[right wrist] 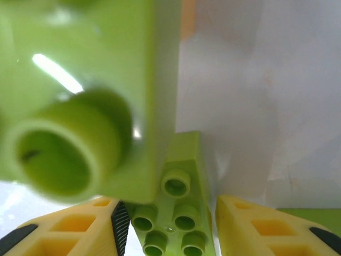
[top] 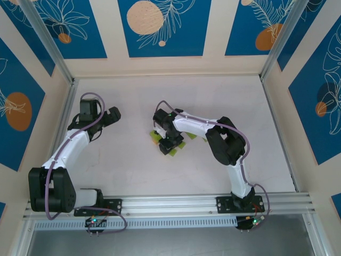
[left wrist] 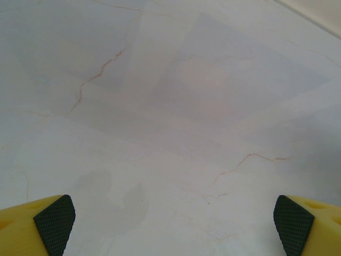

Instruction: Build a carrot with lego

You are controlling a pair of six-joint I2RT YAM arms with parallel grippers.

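Blurred by closeness, a lime-green brick [right wrist: 80, 106] with one round stud is seen hard against the right wrist lens. Whether it is carried or merely stands tall in the pile cannot be told. Over the table [top: 240, 106] the left gripper [left wrist: 173, 213] is held wide apart and empty, well away from the work, presumably to keep clear. The right gripper [right wrist: 170, 205] is poised over the lego [top: 190, 137] at mid-table, its fingers set either side of a smaller studded brick [right wrist: 181, 160]. A firm clamp cannot be confirmed. An orange sliver [right wrist: 186, 21], perhaps the tip piece, is cut off.
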